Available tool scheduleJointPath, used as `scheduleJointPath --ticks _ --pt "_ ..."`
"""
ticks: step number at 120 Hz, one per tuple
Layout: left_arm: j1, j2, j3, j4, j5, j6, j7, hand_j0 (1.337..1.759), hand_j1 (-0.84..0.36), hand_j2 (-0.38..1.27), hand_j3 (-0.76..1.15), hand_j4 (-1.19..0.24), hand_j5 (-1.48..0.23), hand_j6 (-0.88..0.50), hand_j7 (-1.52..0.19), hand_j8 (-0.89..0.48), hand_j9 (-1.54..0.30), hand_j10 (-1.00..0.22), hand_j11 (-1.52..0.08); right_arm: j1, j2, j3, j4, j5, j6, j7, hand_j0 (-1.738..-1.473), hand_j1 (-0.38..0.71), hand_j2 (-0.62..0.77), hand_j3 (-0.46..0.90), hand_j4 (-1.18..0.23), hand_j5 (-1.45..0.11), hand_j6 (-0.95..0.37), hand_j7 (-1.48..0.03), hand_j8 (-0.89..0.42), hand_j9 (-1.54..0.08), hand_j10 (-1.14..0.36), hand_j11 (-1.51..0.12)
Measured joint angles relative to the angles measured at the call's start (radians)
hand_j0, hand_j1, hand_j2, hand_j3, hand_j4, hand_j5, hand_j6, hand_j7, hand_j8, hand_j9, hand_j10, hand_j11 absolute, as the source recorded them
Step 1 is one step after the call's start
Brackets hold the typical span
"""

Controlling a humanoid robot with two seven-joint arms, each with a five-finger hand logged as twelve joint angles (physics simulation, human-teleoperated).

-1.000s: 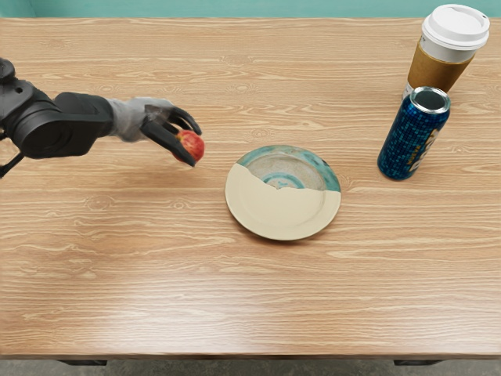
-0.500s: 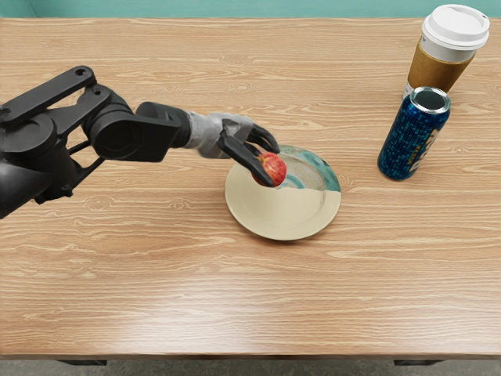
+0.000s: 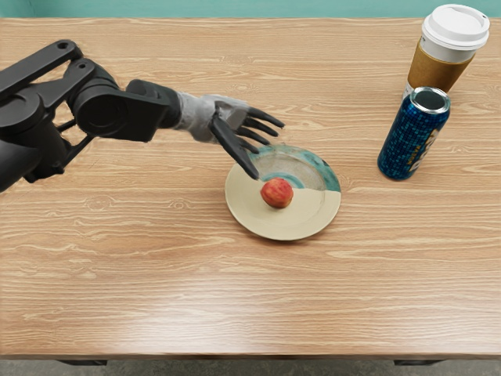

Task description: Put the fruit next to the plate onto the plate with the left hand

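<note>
**Head view.** The left hand (image 3: 235,129) reaches in from the left on a black arm (image 3: 117,110) and hangs over the far-left edge of the plate (image 3: 313,223). Its fingers (image 3: 237,153) are spread wide and hold nothing. Four point rightward in a fan, while the longest dark digit slants down and to the right, its tip over the plate's rim. The apple (image 3: 276,193), red with a paler patch, lies on the plate just below and to the right of that tip, apart from every finger. It sits close to the middle of the plate, where the cream half meets the blue-green half. The plate rests flat on the wooden bench (image 3: 156,274), under and to the right of the fingers. Well to the right of the fingers, near the bench's far-right corner, stands a blue patterned can (image 3: 413,133), upright, with a silver top. Just behind it stands a paper cup (image 3: 448,48) with a brown sleeve and a white lid, also upright. Whether can and cup touch cannot be told from this view.
</note>
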Motion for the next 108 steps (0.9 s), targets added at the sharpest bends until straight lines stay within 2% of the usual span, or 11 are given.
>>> scheduleJointPath --ticks 9,17,30,54,66,90,108 --pt "0.007 0.037 -0.025 0.000 -0.082 -0.080 0.000 1.658 0.23 0.06 0.00 -0.12 -0.17 -0.08 -0.16 -0.08 -0.16 -0.12 -0.16 0.000 0.000 0.000 0.000 0.000 0.000 0.000 -1.658 -0.34 0.00 0.00 -0.01 -0.01 -0.01 -0.01 -0.01 -0.01 -0.01 -0.01" --pt "0.014 0.130 -0.038 0.000 -0.155 -0.116 0.000 1.658 0.26 0.04 0.00 -0.09 -0.13 -0.06 -0.12 -0.06 -0.12 -0.09 -0.12 0.000 0.000 0.000 0.000 0.000 0.000 0.000 -1.658 -0.34 0.00 0.00 -0.01 -0.01 -0.01 -0.01 -0.01 -0.01 -0.01 -0.01" --pt "0.116 0.252 -0.047 0.001 -0.260 -0.142 0.000 1.658 0.29 0.03 0.00 -0.05 -0.08 -0.04 -0.07 -0.04 -0.07 -0.05 -0.07 0.000 0.000 0.000 0.000 0.000 0.000 0.000 -1.658 -0.34 0.00 0.00 -0.01 -0.01 -0.01 -0.01 -0.01 -0.01 -0.01 -0.01" --pt "0.240 0.447 -0.050 0.001 -0.452 -0.154 0.000 1.658 0.32 0.01 0.00 -0.02 -0.03 -0.02 -0.03 -0.02 -0.03 -0.02 -0.03 0.000 0.000 0.000 0.000 0.000 0.000 0.000 -1.658 -0.34 0.00 0.00 -0.01 -0.01 -0.01 -0.01 -0.01 -0.01 -0.01 -0.01" --pt "0.246 0.541 -0.050 0.001 -0.538 -0.156 0.000 1.658 0.33 0.01 0.00 -0.01 -0.02 -0.01 -0.02 -0.01 -0.02 -0.01 -0.02 0.000 0.000 0.000 0.000 -0.001 0.000 0.000 -1.658 -0.34 0.00 0.00 -0.01 -0.01 -0.01 -0.01 -0.01 -0.01 -0.01 -0.01" --pt "0.246 0.629 -0.050 0.002 -0.589 -0.156 0.000 1.658 0.34 0.00 0.00 -0.01 -0.01 0.00 -0.01 0.00 -0.01 -0.01 -0.01 0.000 0.000 0.000 0.000 0.000 0.000 0.000 -1.658 -0.34 0.00 0.00 -0.01 -0.01 -0.01 -0.01 -0.01 -0.01 -0.01 -0.01" --pt "0.246 0.635 -0.050 0.003 -0.594 -0.157 0.000 1.658 0.34 0.00 0.00 0.00 -0.01 0.00 -0.01 0.00 -0.01 0.00 -0.01 0.000 0.000 0.000 0.000 -0.001 0.000 0.000 -1.658 -0.34 0.00 0.00 -0.01 -0.01 -0.01 -0.01 -0.01 -0.01 -0.01 -0.01"
